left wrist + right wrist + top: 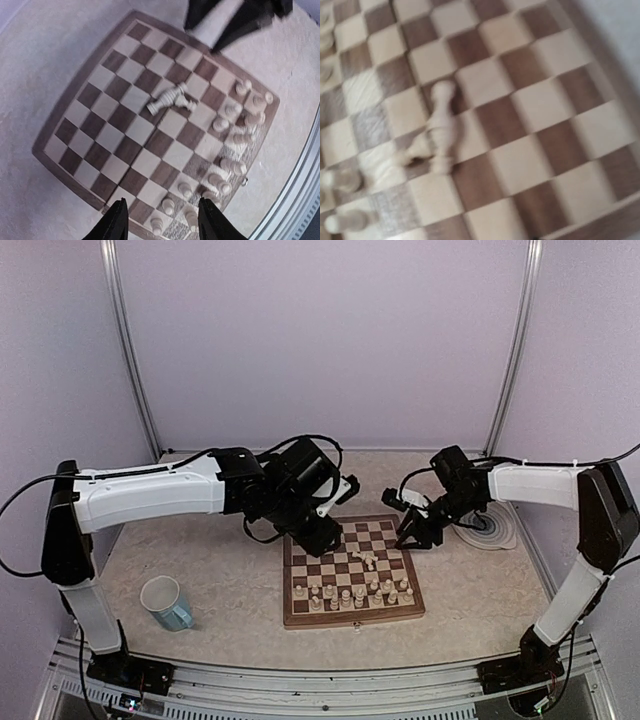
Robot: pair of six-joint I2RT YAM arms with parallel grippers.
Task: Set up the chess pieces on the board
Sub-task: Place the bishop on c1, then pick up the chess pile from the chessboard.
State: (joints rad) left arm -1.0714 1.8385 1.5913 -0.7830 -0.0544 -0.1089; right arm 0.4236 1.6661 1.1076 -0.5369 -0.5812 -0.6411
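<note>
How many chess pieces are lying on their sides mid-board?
2: a larger piece and a smaller one, touching, near the centre of the board. Blur in the near rows may hide another.

Blurred, the board (530, 100) fills the view, with two toppled chess pieces (440, 130) touching left of centre.

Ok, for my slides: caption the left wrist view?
Open left gripper over the board; two pieces lie toppled mid-board, others stand along one edge.

Smooth, satin wooden board (320, 570); pale wooden pieces (345, 596); matt, stone-look table (220, 570); glossy mug (167, 602) near left.
</note>
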